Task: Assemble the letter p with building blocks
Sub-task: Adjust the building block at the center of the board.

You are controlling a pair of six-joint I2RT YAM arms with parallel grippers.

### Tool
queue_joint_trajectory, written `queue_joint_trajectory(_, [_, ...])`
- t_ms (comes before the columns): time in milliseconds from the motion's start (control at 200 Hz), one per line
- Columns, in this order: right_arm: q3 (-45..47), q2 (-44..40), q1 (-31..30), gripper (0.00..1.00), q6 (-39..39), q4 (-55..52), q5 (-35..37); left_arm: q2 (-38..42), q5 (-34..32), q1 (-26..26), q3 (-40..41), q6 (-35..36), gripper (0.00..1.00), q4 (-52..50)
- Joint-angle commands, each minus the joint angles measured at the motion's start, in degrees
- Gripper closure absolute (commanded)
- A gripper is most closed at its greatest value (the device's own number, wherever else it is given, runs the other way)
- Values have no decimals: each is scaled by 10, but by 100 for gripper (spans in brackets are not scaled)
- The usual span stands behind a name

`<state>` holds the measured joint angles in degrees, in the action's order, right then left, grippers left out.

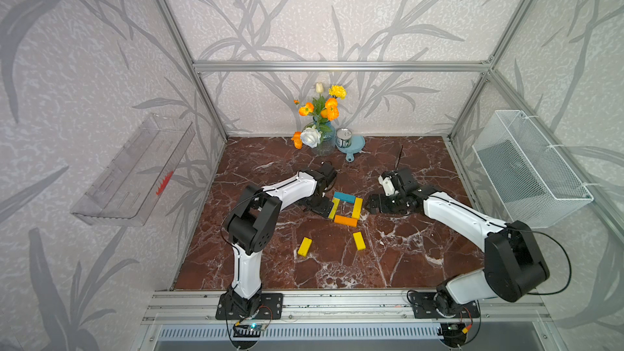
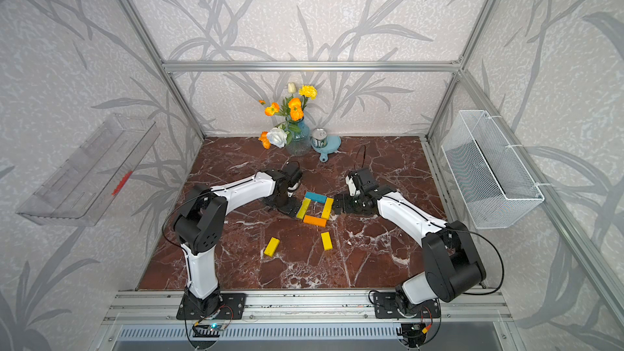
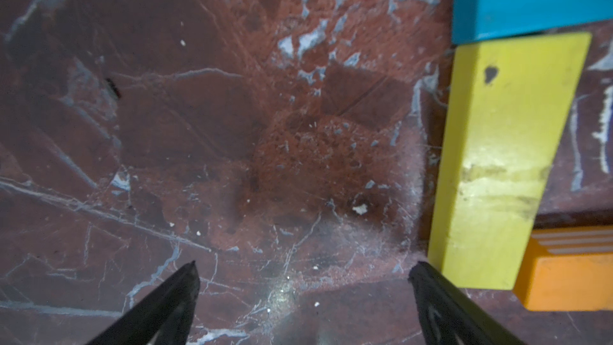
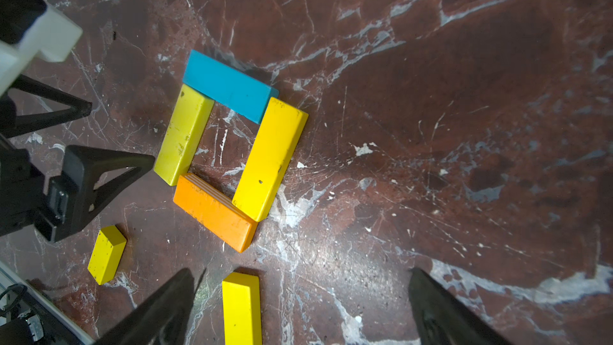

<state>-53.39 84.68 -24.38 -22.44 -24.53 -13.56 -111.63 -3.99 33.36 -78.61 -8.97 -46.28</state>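
Hovering low over the marble table (image 1: 405, 258), the left gripper (image 3: 303, 265) and right gripper (image 4: 306, 271) are both standing spread wide and holding nothing, with the letter p (image 4: 265, 157) lying between them, its stem side just off a left fingertip. Its loop is looking closed (blue block (image 1: 344, 197) and orange block (image 1: 345, 220) capping two yellow sides), so I am judging the build roughly two-thirds done. One loose yellow block (image 4: 240, 306) is showing between the right gripper's fingers and a second loose yellow block (image 4: 106, 253) is lying apart toward the left gripper, both probably waiting to lengthen the stem.
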Motion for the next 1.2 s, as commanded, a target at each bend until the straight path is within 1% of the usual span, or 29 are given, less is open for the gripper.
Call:
queue_joint_trajectory(0, [8,-11,0,1,0,3,-3,-2,6,5,-8,7,0,-5])
queue_joint_trajectory(175, [9,-15,-1,1,1,2,-1,-4,-16,4,-5,3,0,-2])
queue_joint_trajectory(705, [13,-18,0,1,0,5,-3,-10,13,7,-4,1,0,8])
queue_joint_trajectory(950, [11,-16,-1,1,0,5,-6,2,12,11,9,-1,0,5])
queue_joint_trajectory(1060, [11,-15,-1,1,0,8,-8,11,1,10,15,-2,0,3])
queue_joint_trajectory(1195, [7,-11,-1,1,5,13,-19,36,-32,11,15,-1,0,-3])
